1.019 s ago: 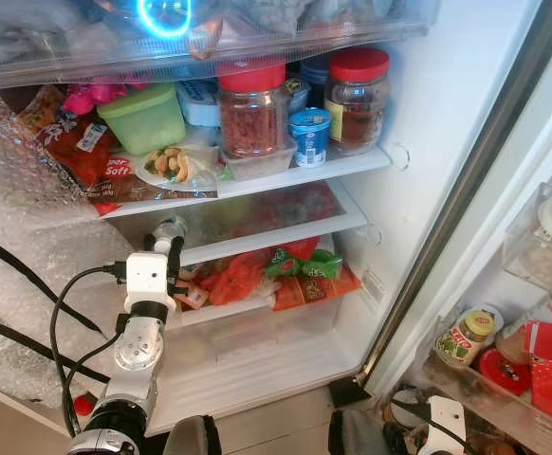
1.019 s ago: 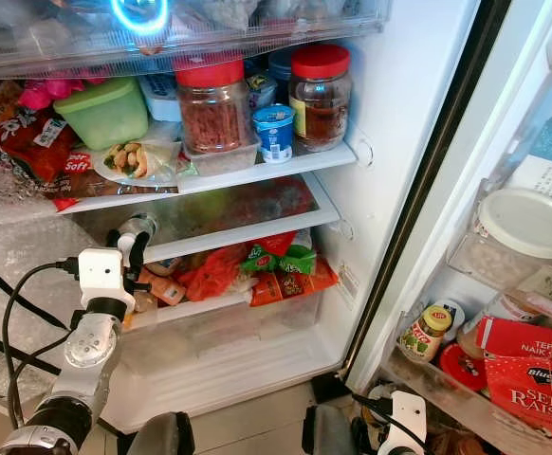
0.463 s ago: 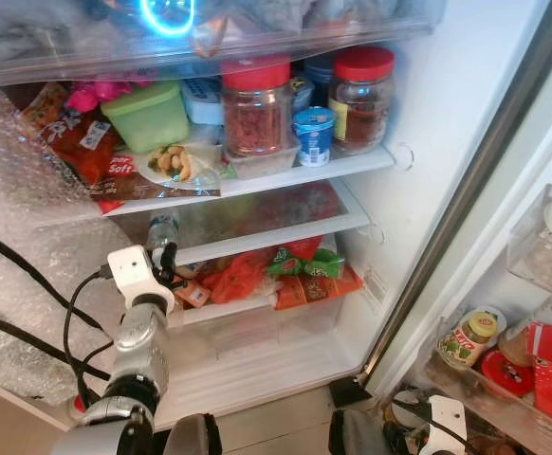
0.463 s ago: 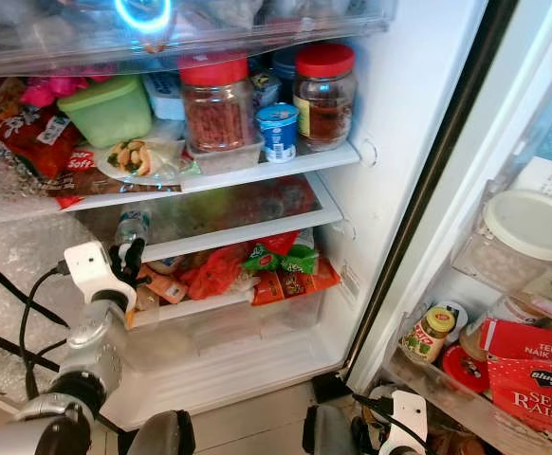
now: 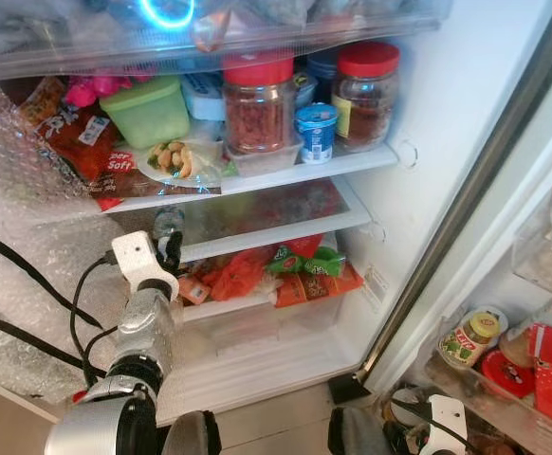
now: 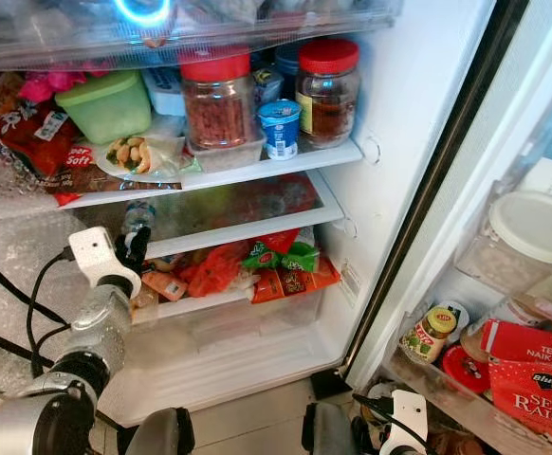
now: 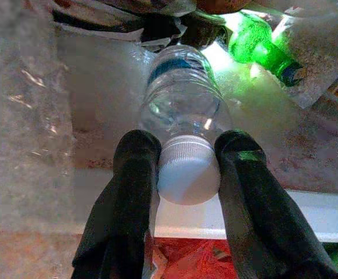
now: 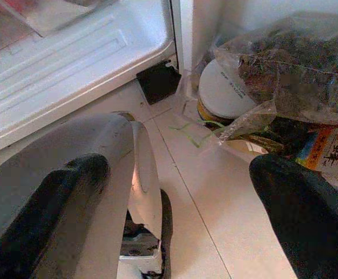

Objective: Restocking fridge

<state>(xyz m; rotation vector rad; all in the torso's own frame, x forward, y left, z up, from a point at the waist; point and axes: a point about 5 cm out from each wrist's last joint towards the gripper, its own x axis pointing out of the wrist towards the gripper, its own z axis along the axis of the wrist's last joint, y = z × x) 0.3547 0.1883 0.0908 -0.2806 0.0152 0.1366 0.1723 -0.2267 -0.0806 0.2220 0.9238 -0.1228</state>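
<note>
1. The bottle [image 7: 182, 110] lies on its side at the left end of the fridge's middle shelf [image 5: 285, 220], cap toward the robot, body pointing into the fridge.
2. The left gripper [image 7: 183, 168] is clenched on the bottle's white cap, one black finger [image 7: 135, 174] on each side. Holding it by the cap probably lets the arm slide the bottle in lengthwise under the low shelf above.
3. In the eye views the gripper [image 5: 170, 248] sits at the shelf's front left edge, the wrist angled up from below, so the arm clears the drawer [image 5: 257, 313] beneath.
4. Deeper in, a green bottle [image 7: 262, 55] lies near the clear one, a little apart; room beside it is narrow.
5. Bubble wrap [image 5: 29, 246] lines the left wall just beside the bottle.
6. The top shelf [image 5: 352, 163] above carries jars [image 5: 257, 104], a green tub [image 5: 145, 112] and packets, filling it; that likely explains choosing the lower shelf.
7. The right gripper [image 8: 175, 215] hangs idle near the floor, fingers spread wide and empty.
</note>
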